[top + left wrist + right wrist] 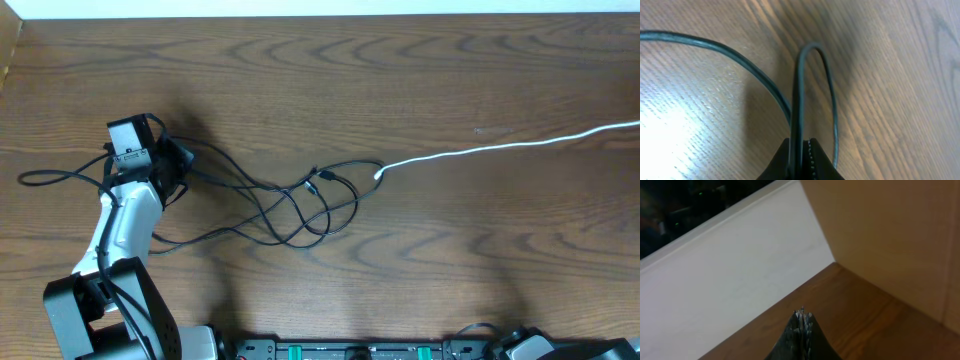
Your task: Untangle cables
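Note:
Thin black cables (300, 205) lie in a loose tangle across the left and middle of the wooden table (400, 270). One black strand runs out to the far left. A white cable (500, 147) stretches from the tangle's right end to the right edge. My left gripper (177, 162) sits at the tangle's left side, shut on a black cable (799, 90). In the left wrist view that cable rises from between the shut jaws of the gripper (801, 144) and loops back down. My right gripper (802, 314) is shut with nothing in it, far from the cables.
The right arm's base (535, 348) shows at the bottom right edge. In the right wrist view a white wall (740, 265) and a tan panel (900, 240) meet at the table corner. A control bar (350, 350) lines the front edge.

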Tool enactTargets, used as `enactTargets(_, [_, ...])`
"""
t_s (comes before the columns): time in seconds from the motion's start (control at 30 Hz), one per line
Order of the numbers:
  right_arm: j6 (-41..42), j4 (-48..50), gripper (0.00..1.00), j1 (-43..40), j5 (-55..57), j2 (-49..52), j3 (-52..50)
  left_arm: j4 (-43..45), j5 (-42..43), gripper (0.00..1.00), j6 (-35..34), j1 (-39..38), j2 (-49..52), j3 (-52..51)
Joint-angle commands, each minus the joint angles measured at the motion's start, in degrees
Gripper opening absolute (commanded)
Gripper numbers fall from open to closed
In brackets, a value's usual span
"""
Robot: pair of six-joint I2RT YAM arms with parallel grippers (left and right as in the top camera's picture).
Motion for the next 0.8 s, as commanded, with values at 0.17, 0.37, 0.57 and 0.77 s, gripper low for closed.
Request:
enactTargets(0.17, [2.1,-2.1,0.01,8.3,-0.5,-0.2,1.2,-0.6,3.2,0.07,1.2,-1.4,-0.3,0.0])
enactTargets(0.37, [1.6,-0.3,0.01,19.0,-0.3,1.2,1.2,-0.6,3.2,0.08,1.4,-5.0,-0.3,0.0])
enactTargets(0.57, [-0.7,1.2,0.01,24.4,8.3,1.6,1.2,-0.8,2.9,0.08,1.4,-7.1,-0.3,0.0])
enactTargets(0.77, [-8.8,-0.7,0.01,24.4,15.6,1.9,1.2,-0.9,3.0,0.08,1.4,-7.1,-0.3,0.0])
